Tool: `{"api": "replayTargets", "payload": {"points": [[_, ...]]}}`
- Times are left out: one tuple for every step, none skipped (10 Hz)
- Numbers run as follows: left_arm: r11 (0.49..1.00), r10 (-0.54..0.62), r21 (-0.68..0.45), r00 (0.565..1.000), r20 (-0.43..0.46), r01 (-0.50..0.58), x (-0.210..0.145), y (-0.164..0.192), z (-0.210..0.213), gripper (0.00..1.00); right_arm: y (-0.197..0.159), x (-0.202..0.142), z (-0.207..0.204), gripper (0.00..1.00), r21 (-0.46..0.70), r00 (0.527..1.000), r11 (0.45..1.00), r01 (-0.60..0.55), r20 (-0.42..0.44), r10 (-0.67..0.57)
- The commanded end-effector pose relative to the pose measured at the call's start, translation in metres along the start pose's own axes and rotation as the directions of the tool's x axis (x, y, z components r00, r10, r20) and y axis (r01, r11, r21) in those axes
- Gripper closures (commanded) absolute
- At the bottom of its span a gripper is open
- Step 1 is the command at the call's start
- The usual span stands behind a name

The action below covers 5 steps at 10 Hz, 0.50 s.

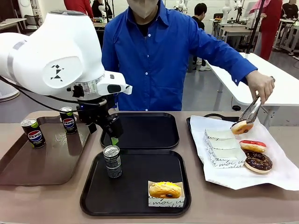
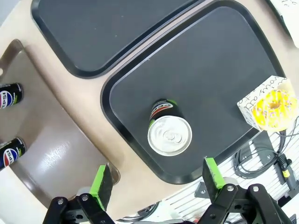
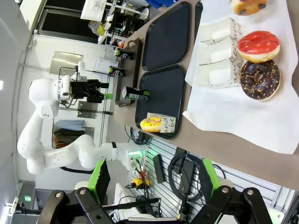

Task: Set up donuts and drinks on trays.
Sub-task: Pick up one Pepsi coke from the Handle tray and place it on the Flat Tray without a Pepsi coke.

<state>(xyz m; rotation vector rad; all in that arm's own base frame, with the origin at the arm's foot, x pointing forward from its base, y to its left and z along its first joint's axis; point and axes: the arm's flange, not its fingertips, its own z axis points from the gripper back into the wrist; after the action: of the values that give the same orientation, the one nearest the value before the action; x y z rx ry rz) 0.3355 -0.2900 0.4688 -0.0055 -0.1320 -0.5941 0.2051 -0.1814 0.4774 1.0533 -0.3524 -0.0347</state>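
Left tool (image 1: 113, 139): spread wide, grips nothing, hangs just above a slim dark soda can with a silver top (image 1: 112, 161), apart from it. In the left wrist view, green fingertips (image 2: 102, 179) at either side of the picture's bottom edge, the can's lid (image 2: 169, 135) farther off between them.

Right tool (image 3: 154, 175): spread wide too, grips nothing, held off the tabletop (image 1: 210, 207) beyond its right end, well apart from everything on it.

Under the left tool: soda can upright on the left part of the near black rectangular plastic tray (image 1: 140, 179), at the middle of the tabletop's near edge. Toward the same tray's near right corner, well apart from the can: orange-yellow glazed ring donut (image 1: 164, 189) in a white paper sleeve printed with script (image 1: 163, 201).

Just behind, toward the far edge: far black rectangular plastic tray (image 1: 145, 130), rim close beside the near tray's rim.

At the tabletop's left end: long glossy brown tray (image 1: 46, 163). Upright on it: one dark Pepsi-logo can (image 1: 33, 133) by its left rim, another Pepsi-logo can (image 1: 69, 120) by its far rim.

At the right end: white paper sheet (image 1: 243, 179) with a row of white paper sleeves (image 1: 223, 145), then a red-frosted ring donut (image 1: 252, 146) and a chocolate ring donut (image 1: 258, 162) just beside each other.

Over the sheet's far part: person's hand (image 1: 260, 85), blue-sleeved, holds metal tongs (image 1: 251, 112) closed on a pale glazed ring donut (image 1: 242, 127).
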Motion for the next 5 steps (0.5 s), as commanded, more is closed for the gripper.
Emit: {"api": "replayTargets", "payload": {"points": [[1.000,-0.005,-0.006,1.000,0.004,0.005,0.0048,-0.0015,0.0019,0.00,-0.0002,0.0005,-0.0003,0.00,0.021,1.000,1.000,-0.019,0.008,0.019],[1.000,-0.005,-0.006,1.000,0.004,0.005,0.0048,-0.0015,0.0019,0.00,-0.0002,0.0005,-0.0003,0.00,0.021,1.000,1.000,-0.019,0.008,0.019],[1.000,-0.005,-0.006,1.000,0.004,0.005,0.0048,-0.0015,0.0019,0.00,-0.0002,0.0005,-0.0003,0.00,0.021,1.000,1.000,-0.019,0.008,0.019],[1.000,-0.005,-0.006,1.000,0.004,0.005,0.0048,-0.0015,0.0019,0.00,-0.0002,0.0005,-0.0003,0.00,0.021,1.000,1.000,-0.019,0.008,0.019],[1.000,-0.001,-0.001,1.000,0.000,0.001,0.0013,-0.0005,0.0002,0.00,-0.0002,0.0005,-0.0003,0.00,0.021,1.000,1.000,-0.019,0.008,0.019]]}}
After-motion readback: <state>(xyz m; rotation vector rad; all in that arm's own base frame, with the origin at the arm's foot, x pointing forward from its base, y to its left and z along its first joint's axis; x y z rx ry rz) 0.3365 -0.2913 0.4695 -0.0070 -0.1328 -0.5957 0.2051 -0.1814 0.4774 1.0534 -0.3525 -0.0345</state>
